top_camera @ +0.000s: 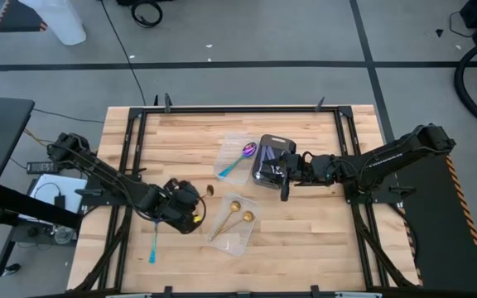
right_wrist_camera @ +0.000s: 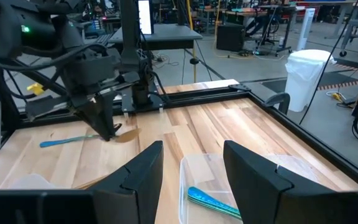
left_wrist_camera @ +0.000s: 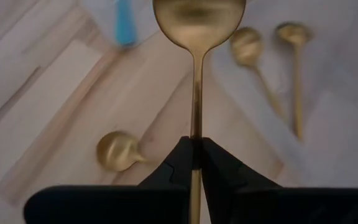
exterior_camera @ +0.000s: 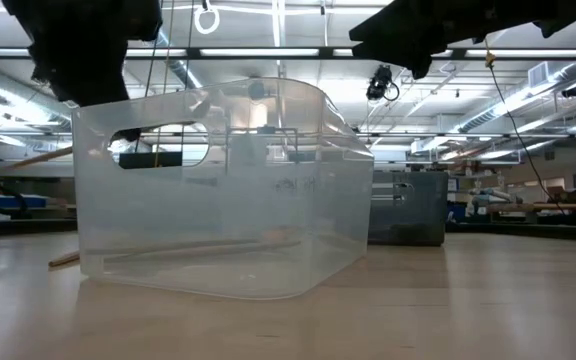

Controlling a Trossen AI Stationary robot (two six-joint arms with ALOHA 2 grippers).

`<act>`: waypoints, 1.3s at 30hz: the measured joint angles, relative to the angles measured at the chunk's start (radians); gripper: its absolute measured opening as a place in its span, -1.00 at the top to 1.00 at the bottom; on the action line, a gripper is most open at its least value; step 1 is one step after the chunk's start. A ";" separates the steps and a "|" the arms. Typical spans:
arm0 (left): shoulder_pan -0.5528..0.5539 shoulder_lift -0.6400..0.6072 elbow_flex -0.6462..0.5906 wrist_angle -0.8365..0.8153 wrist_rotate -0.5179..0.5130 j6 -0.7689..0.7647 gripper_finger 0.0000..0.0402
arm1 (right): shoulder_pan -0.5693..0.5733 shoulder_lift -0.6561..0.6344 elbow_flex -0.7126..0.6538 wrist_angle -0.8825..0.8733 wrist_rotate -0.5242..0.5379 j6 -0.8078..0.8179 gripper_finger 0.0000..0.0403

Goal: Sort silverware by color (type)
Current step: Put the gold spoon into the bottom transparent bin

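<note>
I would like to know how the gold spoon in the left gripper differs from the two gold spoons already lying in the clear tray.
The held gold spoon is clamped by its handle in the left gripper, shut on it; the two gold spoons lie loose, ungripped. The held one is above bare wood; the two rest inside the clear tray. All share a shiny gold finish and round bowls.

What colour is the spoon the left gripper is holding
Gold, clearest in the left wrist view: spoon in left gripper.

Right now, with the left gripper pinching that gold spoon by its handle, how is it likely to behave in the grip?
The gold spoon is probably stiff: its thin handle runs straight from the left gripper without sagging. The polished finish and narrow pinch suggest it could slip or pivot. It looks light, though the bowl end may swing it.
</note>
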 joint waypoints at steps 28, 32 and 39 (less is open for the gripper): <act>0.003 0.063 0.001 0.579 -0.001 0.205 0.87 | 0.000 0.000 0.000 -0.002 0.000 0.000 0.11; 0.007 0.081 0.001 0.612 -0.005 0.205 0.87 | 0.000 0.000 0.000 -0.002 0.000 0.002 0.11; 0.010 0.147 0.001 0.681 -0.007 0.207 0.87 | 0.000 0.000 0.000 -0.005 0.000 0.002 0.11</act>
